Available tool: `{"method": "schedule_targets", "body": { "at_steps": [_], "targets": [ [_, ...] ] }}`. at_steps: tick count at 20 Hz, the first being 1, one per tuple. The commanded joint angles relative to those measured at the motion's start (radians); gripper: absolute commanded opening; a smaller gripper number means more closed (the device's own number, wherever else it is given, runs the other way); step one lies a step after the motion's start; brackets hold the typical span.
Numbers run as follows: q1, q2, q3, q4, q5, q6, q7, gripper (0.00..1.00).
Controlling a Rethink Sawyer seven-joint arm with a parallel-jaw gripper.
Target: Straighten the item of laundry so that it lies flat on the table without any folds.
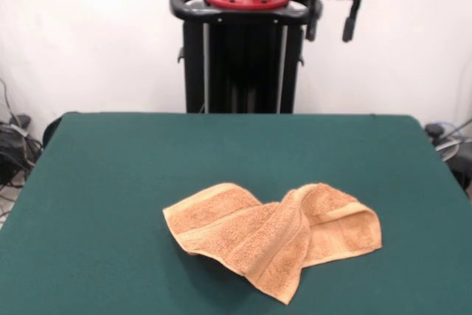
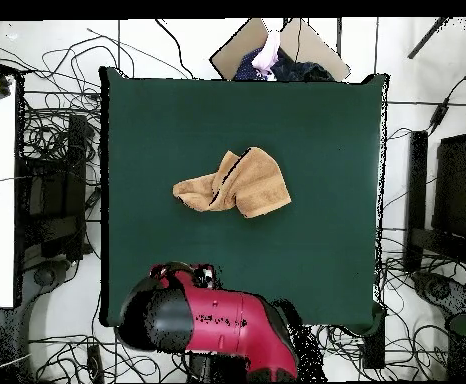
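The orange-tan towel (image 1: 273, 234) lies crumpled on the green table (image 1: 110, 182), a little right of centre. Its middle is bunched and one part is folded over another, with a corner pointing toward the camera. In the overhead view the towel (image 2: 235, 183) sits near the middle of the table (image 2: 317, 130). My gripper (image 1: 332, 23) hangs high above the table's far edge beside the pedestal, far from the towel. Its two black fingers (image 1: 349, 20) stand apart with nothing between them. The red arm (image 2: 222, 322) is drawn back over the base.
The black pedestal (image 1: 243, 57) stands behind the table's far edge. Cables and equipment (image 1: 15, 145) lie on the floor around the table. In the overhead view a cardboard box (image 2: 312, 45) with cloths in it shows at the edge opposite the robot.
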Motion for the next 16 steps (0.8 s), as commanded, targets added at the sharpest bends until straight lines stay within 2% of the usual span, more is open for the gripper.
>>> {"method": "schedule_targets", "body": {
  "at_steps": [1,8,13,16],
  "targets": [
    [-0.031,0.121,0.073,-0.109,-0.003,0.017,0.096,1.00],
    [0.000,0.215,0.018,-0.238,-0.020,-0.004,0.170,1.00],
    [0.031,0.244,-0.039,-0.281,-0.001,-0.018,0.248,1.00],
    [0.009,0.289,-0.028,-0.305,0.016,-0.014,0.235,1.00]
  ]
}}
